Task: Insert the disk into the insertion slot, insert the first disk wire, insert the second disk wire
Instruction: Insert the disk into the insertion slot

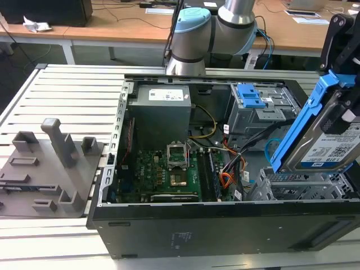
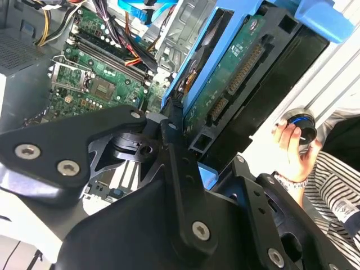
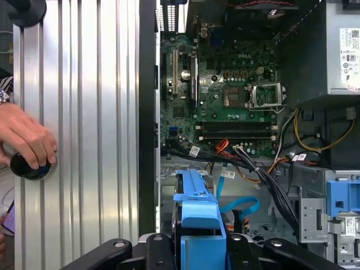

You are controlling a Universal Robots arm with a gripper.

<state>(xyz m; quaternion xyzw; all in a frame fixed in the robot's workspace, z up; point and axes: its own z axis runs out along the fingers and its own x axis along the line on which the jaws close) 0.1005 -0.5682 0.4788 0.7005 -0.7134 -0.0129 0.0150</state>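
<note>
The gripper point(image 1: 341, 84), built of matte black angular links with bright screw heads, has its jaws closed on the disk point(image 1: 329, 146). This is a flat silver rectangular drive with a white printed label, framed by a glossy bright blue plastic carrier. It hangs tilted, its upper end in the jaws at the edge of the exterior view's right. Its lower blue corner is just over the top rim of the insertion slot point(image 1: 298, 188), and contact between them cannot be made out.

The slot is a low grey sheet-metal cage with perforated walls. It sits in the open black computer case point(image 1: 185, 230), in the near corner on the exterior view's right.

In the second wrist view the gripper point(image 2: 208, 163) clamps the carrier's edges, and the disk point(image 2: 230, 73) shows its green circuit-board underside. In the first wrist view the blue handle bar sits between the black gripper point(image 3: 199, 247) links.

Inside the case lie a green motherboard point(image 1: 169, 169) and a plain grey power-supply box point(image 1: 163, 112). The first disk wire point(image 1: 226, 179), thin orange, red and black strands, lies loose beside the board. A smooth light blue cable point(image 1: 273, 143) loops near the taller grey bay point(image 1: 264, 112).

The case rests on a ribbed aluminium table point(image 1: 73, 90), with a grey moulded fixture point(image 1: 50, 169) near the table's edge on the exterior view's left. A person's hand point(image 3: 25, 140) rests on a round black knob point(image 3: 25, 167) on the table.
</note>
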